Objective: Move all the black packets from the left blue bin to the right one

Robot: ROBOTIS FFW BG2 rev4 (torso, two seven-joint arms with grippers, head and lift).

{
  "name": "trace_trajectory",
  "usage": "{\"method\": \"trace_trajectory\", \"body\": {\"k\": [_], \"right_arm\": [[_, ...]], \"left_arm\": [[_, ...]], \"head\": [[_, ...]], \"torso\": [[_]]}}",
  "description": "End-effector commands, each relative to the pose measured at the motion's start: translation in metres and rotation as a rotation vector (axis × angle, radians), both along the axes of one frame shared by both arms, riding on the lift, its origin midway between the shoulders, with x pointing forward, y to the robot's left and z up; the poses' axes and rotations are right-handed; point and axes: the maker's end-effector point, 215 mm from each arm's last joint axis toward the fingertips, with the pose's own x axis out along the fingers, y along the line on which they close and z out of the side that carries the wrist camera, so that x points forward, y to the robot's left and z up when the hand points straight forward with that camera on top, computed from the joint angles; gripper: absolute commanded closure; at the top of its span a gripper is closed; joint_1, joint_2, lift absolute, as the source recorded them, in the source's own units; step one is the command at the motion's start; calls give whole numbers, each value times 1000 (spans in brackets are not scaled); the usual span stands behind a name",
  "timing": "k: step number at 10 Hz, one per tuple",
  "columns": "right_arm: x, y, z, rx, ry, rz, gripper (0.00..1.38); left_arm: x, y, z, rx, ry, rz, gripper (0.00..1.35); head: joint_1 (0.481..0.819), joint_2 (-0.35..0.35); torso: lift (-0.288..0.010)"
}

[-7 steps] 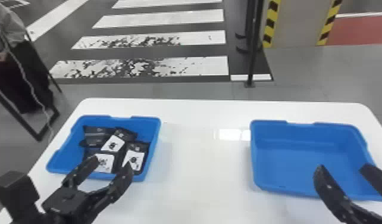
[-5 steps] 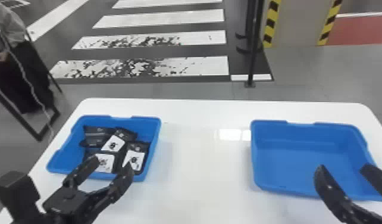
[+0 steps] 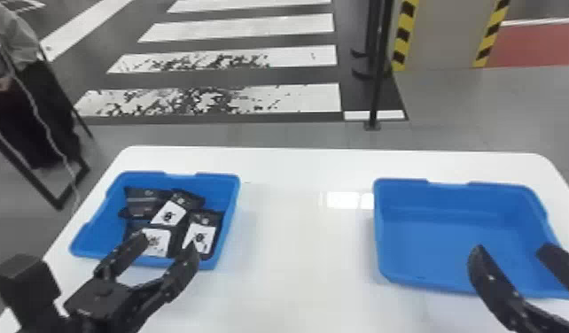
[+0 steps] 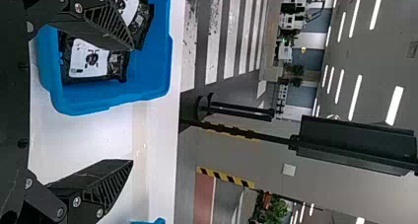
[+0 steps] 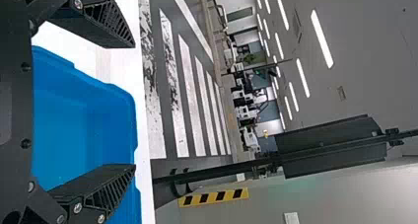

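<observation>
Beyond a glossy white counter [image 3: 297, 265], a floor [image 3: 252, 99] striped like a crossing. At the left gripper [image 3: 167, 242], fingers parted with nothing between; probably just before a first pick. Next, a careful descent, then a pinch on one pouch without snagging its neighbours. Just past those fingertips, black packets [image 3: 169, 214], flat, supple-looking, white-labelled, overlapping in the left bin [image 3: 213, 185]. Well off rightward, the right gripper [image 3: 512, 248], likewise spread and unladen, over the right bin [image 3: 443, 199] of moulded blue plastic.
</observation>
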Motion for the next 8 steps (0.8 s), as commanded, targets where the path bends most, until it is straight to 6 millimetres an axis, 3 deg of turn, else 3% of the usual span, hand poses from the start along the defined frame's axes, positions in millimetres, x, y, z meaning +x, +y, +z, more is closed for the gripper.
{"method": "trace_trajectory", "body": {"k": [1,8], "right_arm": [[0,0,0,0,0,0,170],[0,1,-5,16,10,2,170]], "left_arm": [[1,4,-5,-1,10,11,219],[40,39,-52,-4,179,72,220]], "head": [[695,133],[695,175]], "torso": [[-144],[-144]]}}
